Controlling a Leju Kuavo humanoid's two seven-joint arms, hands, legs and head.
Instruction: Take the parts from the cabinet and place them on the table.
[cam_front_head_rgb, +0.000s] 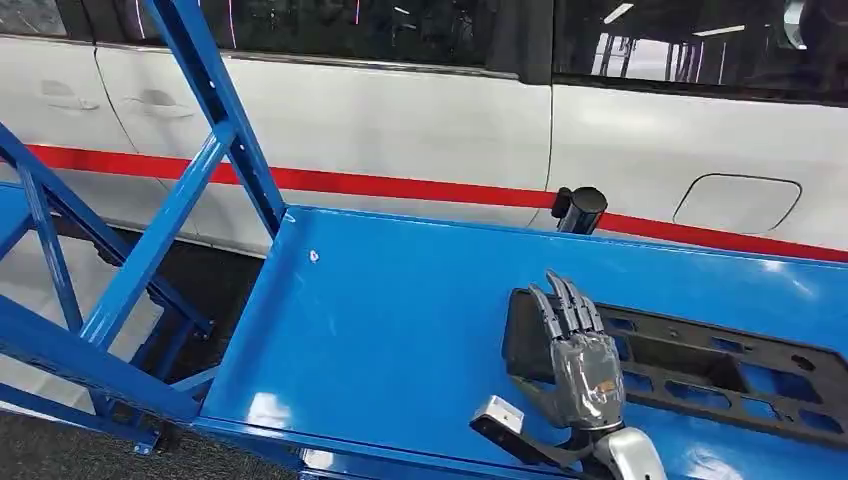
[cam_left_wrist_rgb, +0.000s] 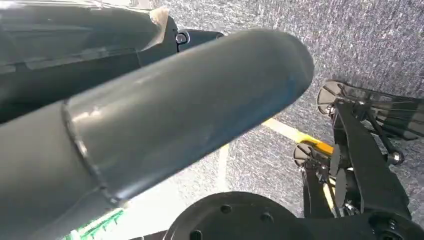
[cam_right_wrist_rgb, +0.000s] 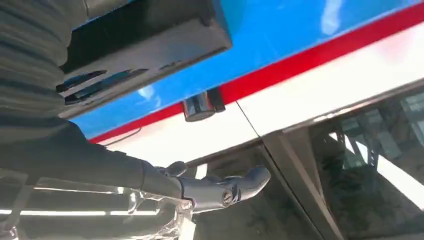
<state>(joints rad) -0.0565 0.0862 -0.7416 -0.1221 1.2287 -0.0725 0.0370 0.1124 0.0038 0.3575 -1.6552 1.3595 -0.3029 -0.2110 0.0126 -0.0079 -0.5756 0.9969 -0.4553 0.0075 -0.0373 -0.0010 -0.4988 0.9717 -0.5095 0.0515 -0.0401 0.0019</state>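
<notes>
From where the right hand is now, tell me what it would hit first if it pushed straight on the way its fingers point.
The right hand lies over the near end of the black part, fingers pointing across the blue table toward the white car. Past the part's edge is bare tabletop, so probably the car's side, though depth is unclear.

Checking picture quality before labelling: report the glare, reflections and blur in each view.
Head view: sharp; pale glare patches on the blue table, ceiling lights mirrored in the car window. Left wrist view: a big dark tube close to the lens, soft and shiny, the carpet beyond clearer. Right wrist view: the right hand blurred up close, soft throughout, with bright reflections in the glass.
</notes>
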